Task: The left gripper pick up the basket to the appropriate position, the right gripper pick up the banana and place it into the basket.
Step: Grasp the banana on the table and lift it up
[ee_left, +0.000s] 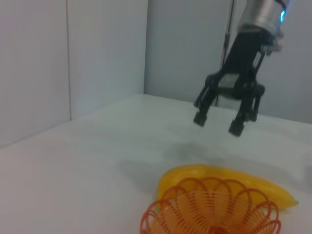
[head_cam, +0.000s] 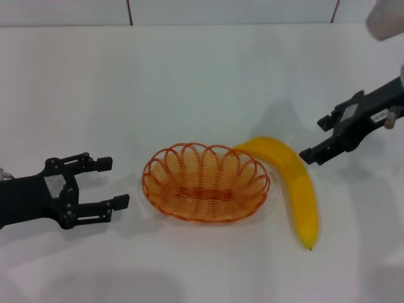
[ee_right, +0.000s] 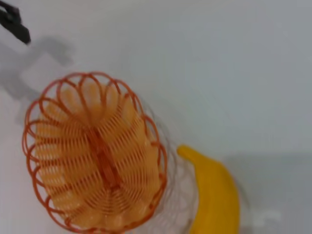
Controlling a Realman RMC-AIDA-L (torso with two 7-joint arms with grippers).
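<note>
The orange wire basket (head_cam: 206, 169) stands empty on the white table, in the middle of the head view. The yellow banana (head_cam: 293, 183) lies on the table along the basket's right side, one end close to the rim. My left gripper (head_cam: 113, 183) is open and low over the table, just left of the basket and apart from it. My right gripper (head_cam: 317, 139) hangs open above the table to the right of the banana, holding nothing. The left wrist view shows the right gripper (ee_left: 217, 124) open above the banana (ee_left: 229, 177) and basket (ee_left: 209, 207). The right wrist view looks down on basket (ee_right: 92, 151) and banana (ee_right: 214, 195).
The white table (head_cam: 189, 82) stretches to a wall at the back. A tip of the left gripper (ee_right: 15, 23) shows in a corner of the right wrist view, beyond the basket.
</note>
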